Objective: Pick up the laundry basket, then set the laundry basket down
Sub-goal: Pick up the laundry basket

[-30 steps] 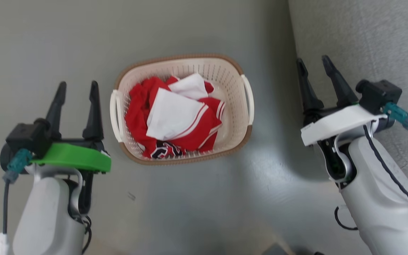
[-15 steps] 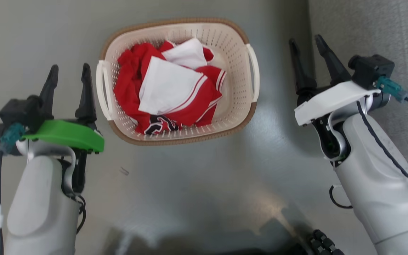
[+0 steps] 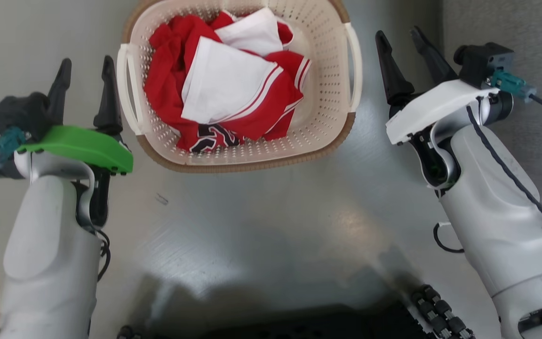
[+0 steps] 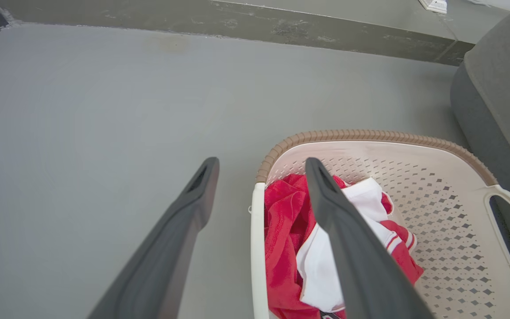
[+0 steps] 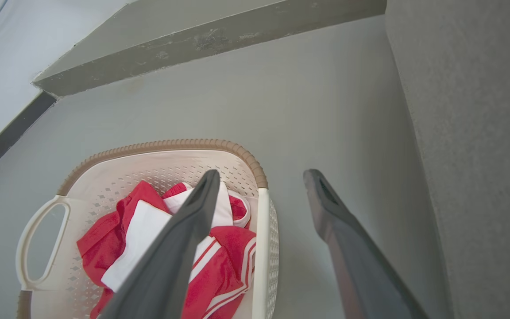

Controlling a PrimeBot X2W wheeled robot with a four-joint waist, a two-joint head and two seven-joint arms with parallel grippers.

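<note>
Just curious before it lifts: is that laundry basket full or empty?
Partly full: crumpled red and white clothes lie inside the laundry basket, below its rim.

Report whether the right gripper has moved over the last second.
Yes. The right gripper has moved mainly downward, with little sideways movement.

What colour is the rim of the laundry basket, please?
Brown, with a woven look; the rim of the laundry basket shows best in the left wrist view.
</note>
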